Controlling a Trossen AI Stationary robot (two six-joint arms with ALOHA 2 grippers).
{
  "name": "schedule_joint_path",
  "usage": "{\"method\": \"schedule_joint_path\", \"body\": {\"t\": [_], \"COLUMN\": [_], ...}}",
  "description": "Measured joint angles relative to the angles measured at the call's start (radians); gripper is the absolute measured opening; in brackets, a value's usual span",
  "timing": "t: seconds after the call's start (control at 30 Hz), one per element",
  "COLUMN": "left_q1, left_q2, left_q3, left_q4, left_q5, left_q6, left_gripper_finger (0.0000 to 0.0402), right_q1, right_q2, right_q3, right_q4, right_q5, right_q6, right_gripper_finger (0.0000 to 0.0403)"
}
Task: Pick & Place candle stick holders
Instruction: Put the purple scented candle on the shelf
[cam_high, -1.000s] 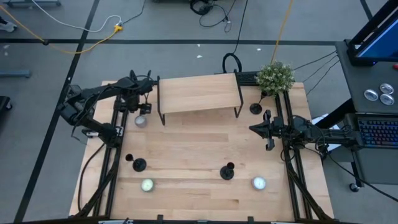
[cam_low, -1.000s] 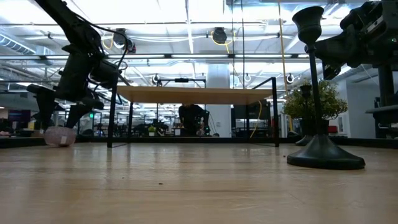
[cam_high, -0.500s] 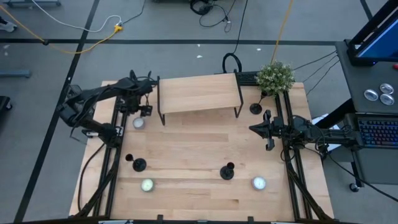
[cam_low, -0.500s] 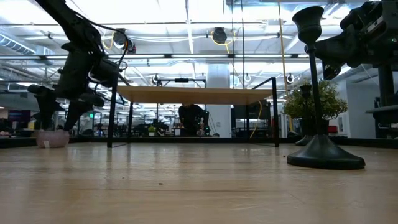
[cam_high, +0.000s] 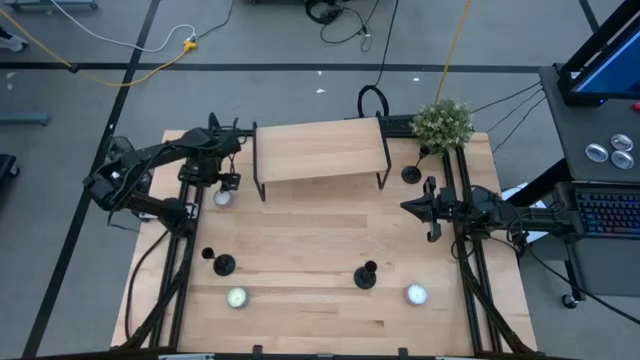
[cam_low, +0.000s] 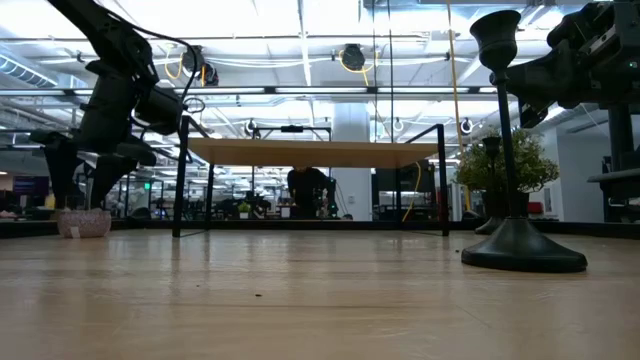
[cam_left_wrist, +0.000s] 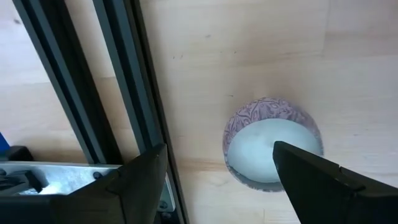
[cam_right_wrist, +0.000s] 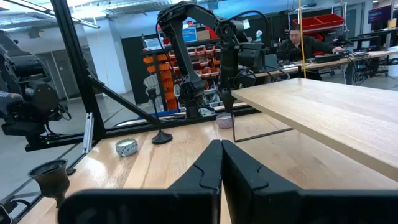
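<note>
Three black candlestick holders stand upright on their round bases: one near left (cam_high: 222, 265), one near middle (cam_high: 365, 275), which looms large in the low view (cam_low: 520, 245), and one far right by the plant (cam_high: 411, 174). My left gripper (cam_high: 222, 180) is open at the far left, just above a white tealight (cam_left_wrist: 270, 152) that sits flat on the table (cam_low: 83, 222); its fingers stand over it without touching. My right gripper (cam_high: 405, 207) is shut and empty at the right side, above the table.
A low wooden shelf on black legs (cam_high: 320, 150) stands at the far middle, with a potted plant (cam_high: 442, 122) at the far right. Two more tealights (cam_high: 236, 297) (cam_high: 416, 294) lie near the front edge. A person (cam_right_wrist: 298, 43) sits at a desk beyond the table.
My left gripper has moved a little toward the table's left edge. The tealight under it, tilted a second ago, now sits flat on the table, slightly farther left.
</note>
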Motion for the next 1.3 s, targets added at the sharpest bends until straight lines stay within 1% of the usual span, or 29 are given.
{"method": "schedule_joint_path", "body": {"t": [0.27, 0.4, 0.47, 0.7, 0.83, 1.03, 1.3], "left_q1": [0.000, 0.000, 0.000, 0.000, 0.000, 0.000, 0.000], "left_q2": [0.000, 0.000, 0.000, 0.000, 0.000, 0.000, 0.000], "left_q3": [-0.044, -0.051, -0.051, -0.051, -0.051, -0.051, -0.060], "left_q4": [0.034, 0.065, 0.069, 0.092, 0.129, 0.145, 0.163], "left_q5": [0.001, 0.026, 0.026, 0.014, 0.007, -0.001, -0.001], "left_q6": [-0.034, -0.036, -0.037, -0.037, -0.035, -0.013, -0.003], "left_gripper_finger": [0.0298, 0.0291, 0.0275, 0.0200, 0.0168, 0.0136, 0.0111], "right_q1": [0.000, 0.000, 0.000, 0.000, 0.000, 0.000, 0.000], "right_q2": [0.000, 0.000, 0.000, 0.000, 0.000, 0.000, 0.000], "right_q3": [0.000, 0.000, 0.000, 0.000, 0.000, 0.000, 0.000], "right_q4": [0.000, 0.000, 0.000, 0.000, 0.000, 0.000, 0.000], "right_q5": [0.000, 0.000, 0.000, 0.000, 0.000, 0.000, 0.000], "right_q6": [0.000, 0.000, 0.000, 0.000, 0.000, 0.001, 0.002], "right_gripper_finger": [0.0000, 0.0000, 0.0000, 0.0000, 0.0000, 0.0000, 0.0000]}}
